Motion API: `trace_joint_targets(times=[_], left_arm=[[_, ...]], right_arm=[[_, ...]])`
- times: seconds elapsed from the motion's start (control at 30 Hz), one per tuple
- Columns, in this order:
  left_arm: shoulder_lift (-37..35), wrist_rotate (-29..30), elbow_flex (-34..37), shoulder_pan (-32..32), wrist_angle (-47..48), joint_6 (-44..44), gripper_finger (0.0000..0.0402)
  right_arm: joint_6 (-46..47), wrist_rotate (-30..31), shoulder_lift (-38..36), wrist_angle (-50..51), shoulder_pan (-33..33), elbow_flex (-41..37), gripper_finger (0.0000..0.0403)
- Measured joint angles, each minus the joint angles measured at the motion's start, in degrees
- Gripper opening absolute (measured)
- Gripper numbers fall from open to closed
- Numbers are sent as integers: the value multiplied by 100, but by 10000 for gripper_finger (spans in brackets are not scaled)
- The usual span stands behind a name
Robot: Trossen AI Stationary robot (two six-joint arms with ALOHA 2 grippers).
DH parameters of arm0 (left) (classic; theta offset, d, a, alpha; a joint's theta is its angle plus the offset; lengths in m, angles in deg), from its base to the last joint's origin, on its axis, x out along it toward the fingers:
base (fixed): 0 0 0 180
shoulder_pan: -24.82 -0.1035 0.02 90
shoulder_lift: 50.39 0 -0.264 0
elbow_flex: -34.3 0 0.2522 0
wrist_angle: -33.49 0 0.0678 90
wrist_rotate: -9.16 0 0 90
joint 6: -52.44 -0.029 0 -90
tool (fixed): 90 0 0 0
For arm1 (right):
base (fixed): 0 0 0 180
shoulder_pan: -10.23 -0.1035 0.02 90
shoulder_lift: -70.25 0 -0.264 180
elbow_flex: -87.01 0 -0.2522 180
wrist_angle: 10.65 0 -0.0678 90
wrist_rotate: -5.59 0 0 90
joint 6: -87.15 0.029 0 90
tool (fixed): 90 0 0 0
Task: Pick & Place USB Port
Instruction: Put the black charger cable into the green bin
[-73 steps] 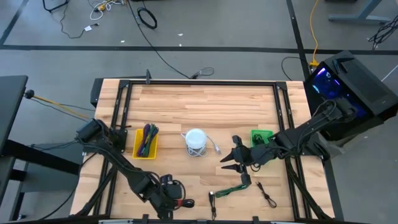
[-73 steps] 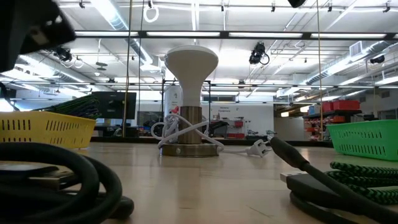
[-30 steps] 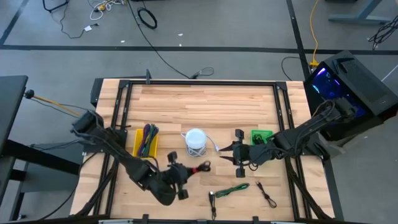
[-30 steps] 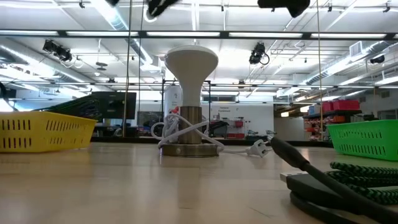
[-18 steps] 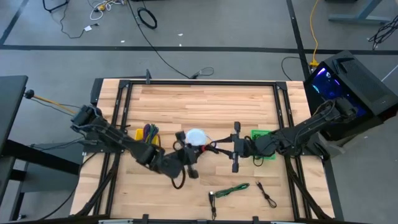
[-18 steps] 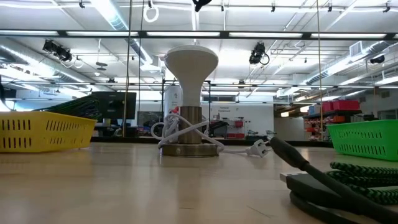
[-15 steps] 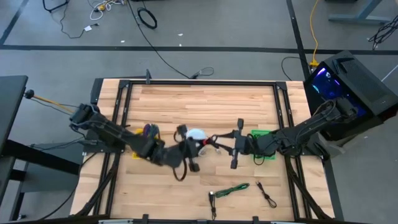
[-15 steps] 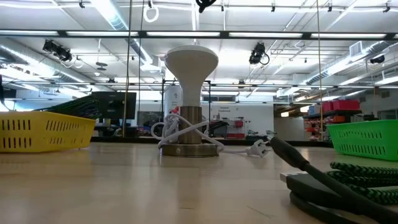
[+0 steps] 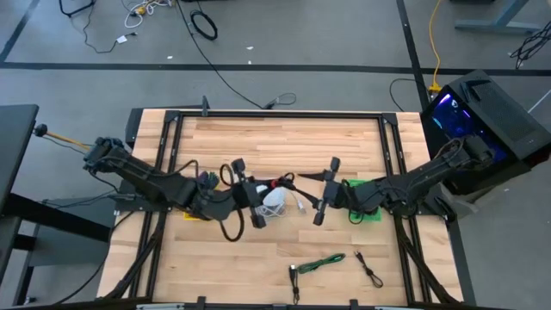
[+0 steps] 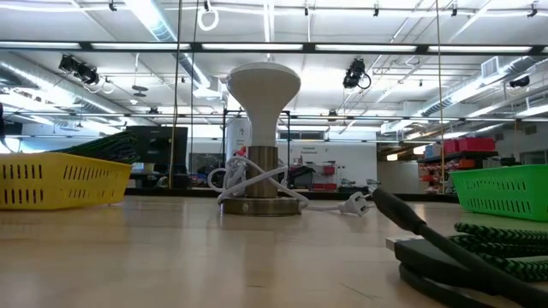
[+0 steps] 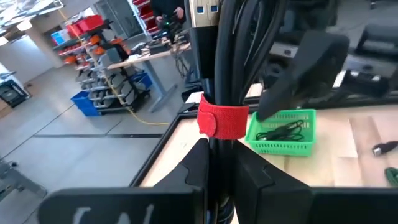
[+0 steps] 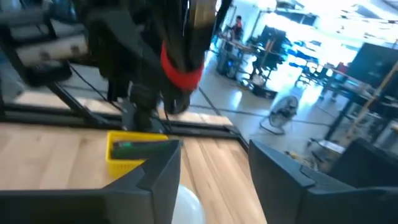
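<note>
High view: the left end effector (image 9: 245, 193) is seen clamped on a black cable bundle (image 9: 280, 182) with a red strap, raised over the worktop (image 9: 284, 138) centre beside the white lamp (image 9: 274, 201). The right end effector (image 9: 325, 191) faces it, fingers wide apart. Left wrist view: the bundle (image 11: 230, 68) is gripped between narrow fingers (image 11: 194, 171), USB plug (image 11: 203, 12) uppermost.

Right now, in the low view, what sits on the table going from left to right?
Yellow basket → white lamp with its white cord wound round the stem → white plug → black cable → green basket.
</note>
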Motion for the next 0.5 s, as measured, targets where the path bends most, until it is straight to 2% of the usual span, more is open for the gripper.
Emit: trace_joint_targets(times=[0.23, 0.5], left_arm=[[43, 17, 2, -120, 123, 87, 40], [135, -469, 6, -330, 126, 258, 40]], right_arm=[[2, -769, -2, -379, 158, 0, 220], [-154, -820, -4, -522, 307, 0, 242]])
